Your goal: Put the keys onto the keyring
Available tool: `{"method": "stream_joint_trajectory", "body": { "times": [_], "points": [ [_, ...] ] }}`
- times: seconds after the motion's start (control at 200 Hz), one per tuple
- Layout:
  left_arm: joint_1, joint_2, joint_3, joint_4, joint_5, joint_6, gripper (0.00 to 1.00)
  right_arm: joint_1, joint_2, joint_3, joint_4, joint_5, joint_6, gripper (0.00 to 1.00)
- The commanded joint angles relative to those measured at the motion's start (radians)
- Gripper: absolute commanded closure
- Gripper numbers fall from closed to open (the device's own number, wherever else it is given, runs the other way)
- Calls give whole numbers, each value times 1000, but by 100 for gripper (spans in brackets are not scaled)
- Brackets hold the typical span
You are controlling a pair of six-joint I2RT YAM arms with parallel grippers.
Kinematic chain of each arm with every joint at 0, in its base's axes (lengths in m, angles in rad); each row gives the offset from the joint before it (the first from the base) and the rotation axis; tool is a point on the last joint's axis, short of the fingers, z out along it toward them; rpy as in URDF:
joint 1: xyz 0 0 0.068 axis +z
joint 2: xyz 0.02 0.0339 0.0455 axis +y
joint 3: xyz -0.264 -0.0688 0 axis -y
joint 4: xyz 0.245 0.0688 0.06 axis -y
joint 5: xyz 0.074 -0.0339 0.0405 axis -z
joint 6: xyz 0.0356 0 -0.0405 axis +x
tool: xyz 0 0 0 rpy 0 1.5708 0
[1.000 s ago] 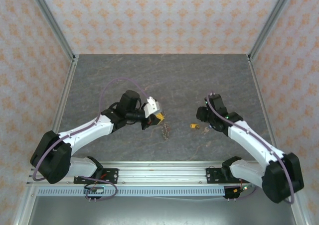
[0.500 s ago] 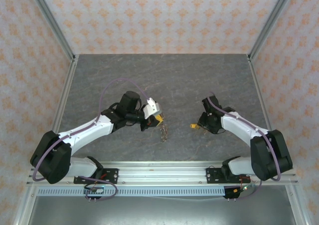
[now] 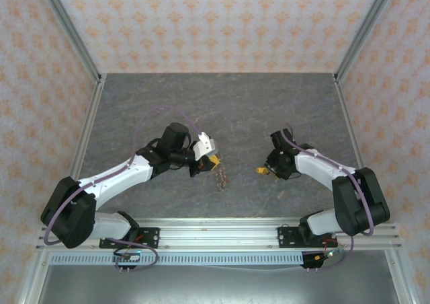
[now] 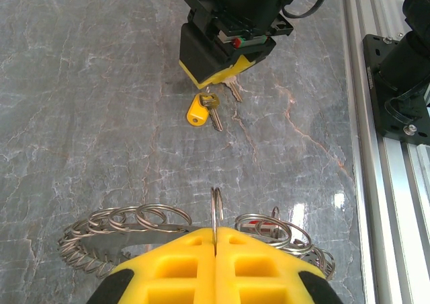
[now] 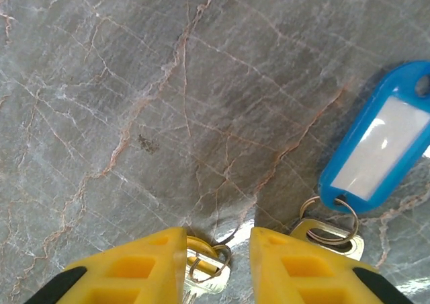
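Note:
My left gripper (image 3: 213,160) is shut on one small loop of the keyring (image 3: 220,177), which hangs below it. In the left wrist view the yellow jaws (image 4: 215,233) pinch that upright loop, and the keyring (image 4: 144,218) spreads to both sides with several small split rings. My right gripper (image 3: 269,169) is low over the table beside the yellow key (image 3: 260,172). Its jaws (image 5: 216,250) stand open astride a metal key head (image 5: 209,269) with a small split ring. A blue tag (image 5: 379,142) with its key (image 5: 329,235) lies just right of the fingers. The yellow key (image 4: 198,110) lies before the right gripper (image 4: 216,75).
The grey marbled table (image 3: 222,102) is walled by patterned panels at the back and sides. The aluminium rail (image 4: 376,183) with the arm bases runs along the near edge.
The right arm has swung its elbow inward and its gripper has come down low over the keys, jaws narrowing. The left gripper keeps its hold on the keyring.

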State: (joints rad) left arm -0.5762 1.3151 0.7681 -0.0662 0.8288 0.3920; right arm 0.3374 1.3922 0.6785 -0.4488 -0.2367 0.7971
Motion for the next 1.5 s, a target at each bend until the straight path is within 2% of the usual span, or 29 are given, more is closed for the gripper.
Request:
{"method": "stream_joint_trajectory", "body": {
  "times": [0.0,0.36,0.43,0.53,0.631,0.701,0.906,1.041,1.281,1.491],
  "points": [
    [-4,-20,38,-21,3,15,100,-1,-1,7,-27,4,22,71],
    [-4,-19,45,-31,6,23,100,15,7,33,-73,-9,11,74],
    [-4,-18,46,-34,6,22,100,14,10,31,-65,-13,9,83],
    [-4,-17,47,-36,7,22,100,17,27,35,-57,-21,9,77],
    [-4,-19,47,-38,6,24,100,17,41,47,-60,-18,1,80],
    [-4,-19,47,-40,4,25,100,17,51,53,-59,-18,-8,88],
    [-4,-15,50,-44,4,26,100,17,58,71,-80,2,-31,87],
    [-4,-8,54,-43,9,27,100,16,57,87,-108,19,-63,83],
    [-4,-3,55,-48,9,30,100,18,45,87,-113,10,-65,86],
    [-4,-2,59,-53,10,33,100,18,68,95,-122,-10,-65,85]
  ]
}}
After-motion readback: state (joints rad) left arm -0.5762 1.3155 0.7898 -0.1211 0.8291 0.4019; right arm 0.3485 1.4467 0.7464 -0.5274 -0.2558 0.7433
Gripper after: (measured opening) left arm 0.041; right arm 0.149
